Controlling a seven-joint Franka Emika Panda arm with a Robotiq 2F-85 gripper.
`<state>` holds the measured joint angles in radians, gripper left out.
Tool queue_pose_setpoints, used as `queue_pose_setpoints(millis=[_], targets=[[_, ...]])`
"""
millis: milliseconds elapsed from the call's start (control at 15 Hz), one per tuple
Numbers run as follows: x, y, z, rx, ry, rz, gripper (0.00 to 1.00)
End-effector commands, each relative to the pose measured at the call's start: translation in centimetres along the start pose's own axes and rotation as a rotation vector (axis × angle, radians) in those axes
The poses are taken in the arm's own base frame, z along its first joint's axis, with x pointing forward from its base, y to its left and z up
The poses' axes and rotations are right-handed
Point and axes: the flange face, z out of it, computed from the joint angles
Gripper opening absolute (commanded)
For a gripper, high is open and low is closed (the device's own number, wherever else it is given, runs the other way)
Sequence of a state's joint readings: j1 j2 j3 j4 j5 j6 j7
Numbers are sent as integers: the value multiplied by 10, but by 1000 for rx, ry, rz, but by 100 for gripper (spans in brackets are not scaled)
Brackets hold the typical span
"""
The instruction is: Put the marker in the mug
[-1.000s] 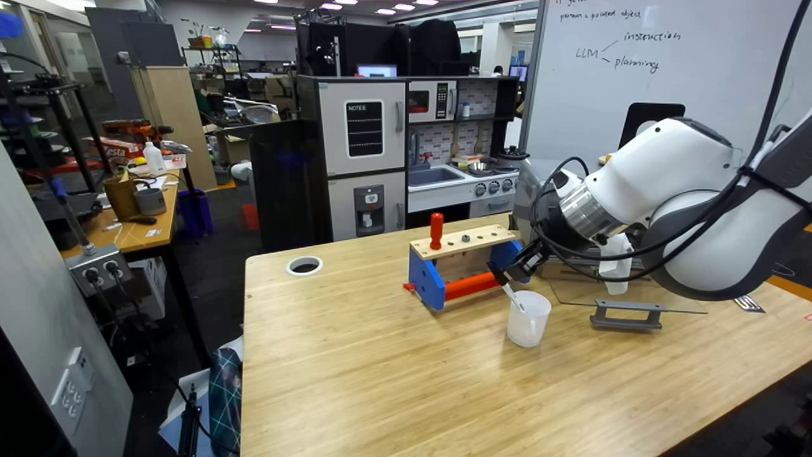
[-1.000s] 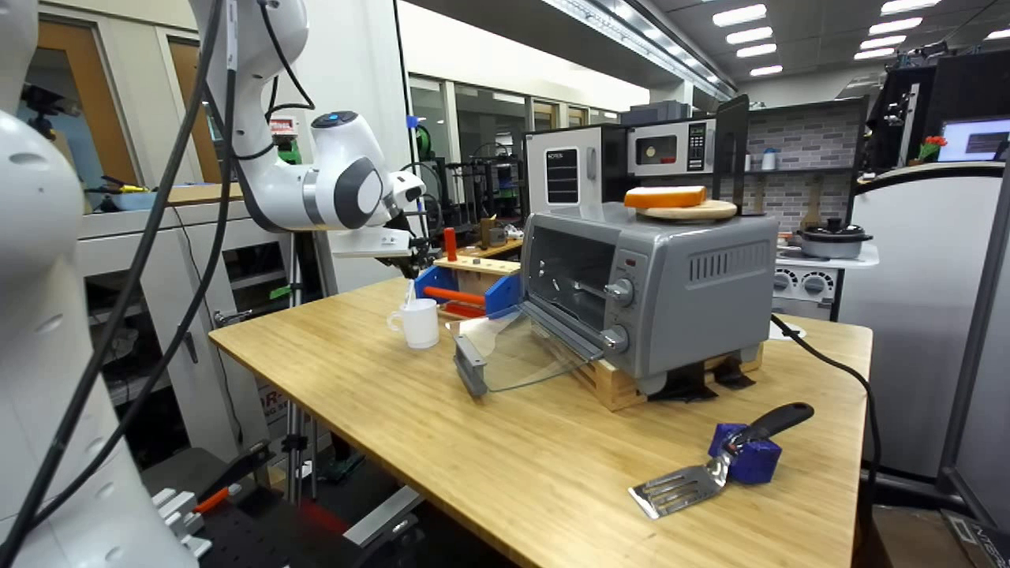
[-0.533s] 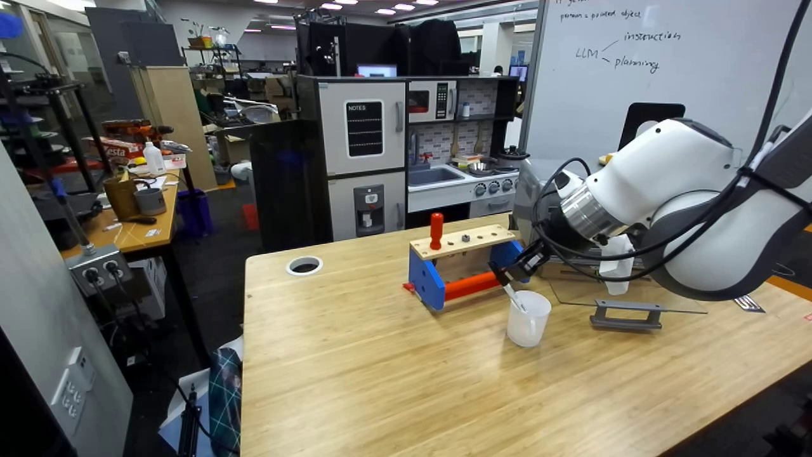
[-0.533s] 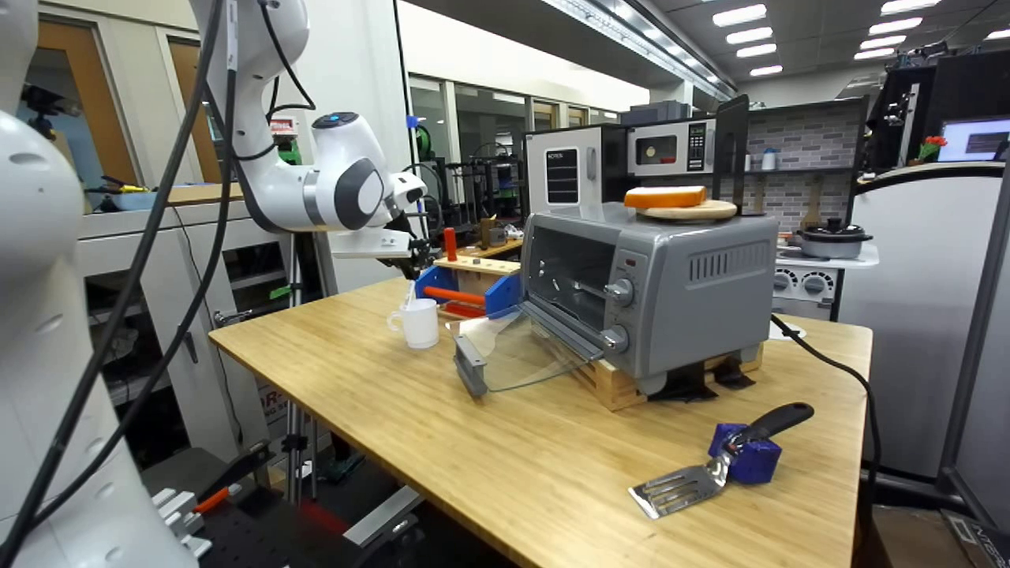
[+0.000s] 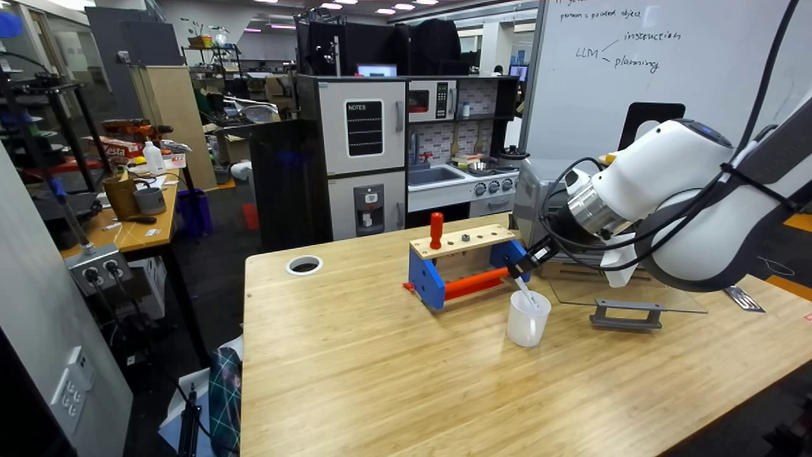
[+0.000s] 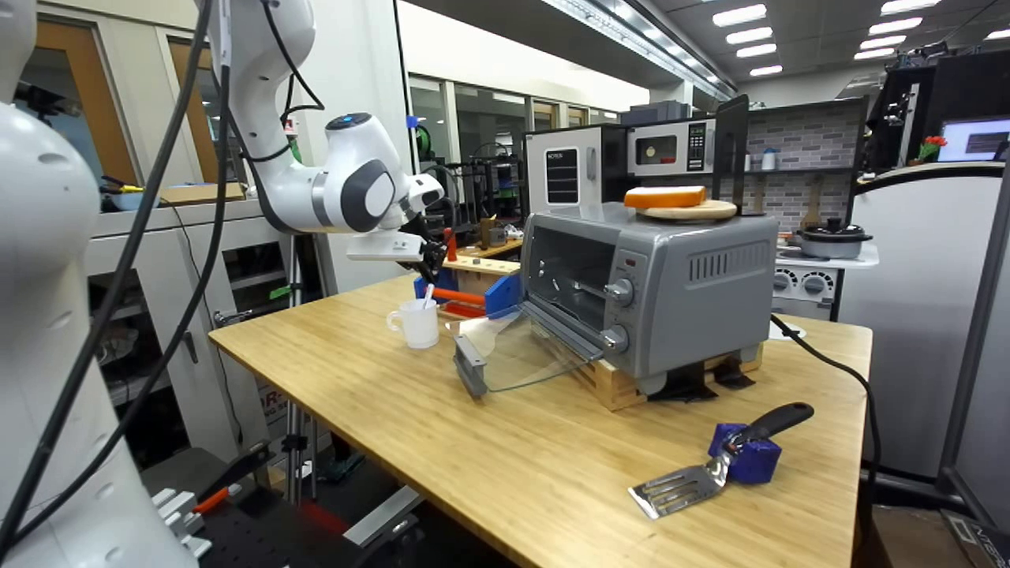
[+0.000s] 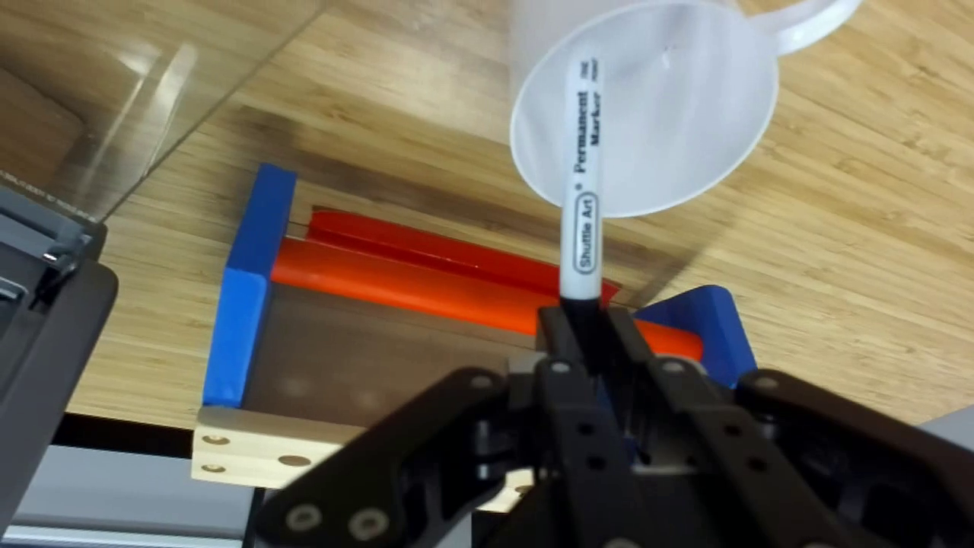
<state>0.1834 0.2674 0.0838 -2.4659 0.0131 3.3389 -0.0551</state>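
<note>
In an exterior view the Franka Panda arm (image 6: pixel 292 199) is left of the jaws, wrist end above the wooden table (image 6: pixel 513 442). Next, plain white mug (image 6: pixel 419 325): upright on the table, just below the jaws and slightly left, handle pointing left, away from them. A permanent marker (image 7: pixel 581 183) hangs from the jaws, tilted, lower end in the mug's mouth in both exterior views. How deep, or whether it touches the wall: can't tell. Robotiq gripper (image 7: pixel 584 327): jaws narrow, clamped on the marker's black end; white barrel printed "Permanent Marker" and "Shuttle Art" sticks out past them. Toy workbench (image 6: pixel 465 297) near, mostly right of the jaws: blue sides, orange-red roller, pale wood top, red peg (image 6: pixel 450 246) standing in it. Further right of the jaws, glass door (image 6: pixel 536 355), folded down, belongs to the grey toaster oven (image 6: pixel 694 300). On the oven's roof, a round wooden board (image 6: pixel 714 211) bears an orange-and-white wedge (image 6: pixel 665 196). Well apart from the jaws, lower and far right: slotted spatula (image 6: pixel 720 465), black handle propped on a purple block (image 6: pixel 753 467).
</note>
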Motion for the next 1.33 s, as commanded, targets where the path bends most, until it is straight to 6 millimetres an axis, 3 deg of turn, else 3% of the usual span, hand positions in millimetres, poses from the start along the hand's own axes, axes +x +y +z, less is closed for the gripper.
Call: queue_pose_setpoints(millis=[0,267,600,933,1267], targets=[[0,-7,0,1,-7,19,35],[1,-18,2,13,-10,16,60],[0,-18,2,8,-12,23,96],[8,-27,-12,10,15,-28,100],[16,-84,-64,78,99,-215,100]])
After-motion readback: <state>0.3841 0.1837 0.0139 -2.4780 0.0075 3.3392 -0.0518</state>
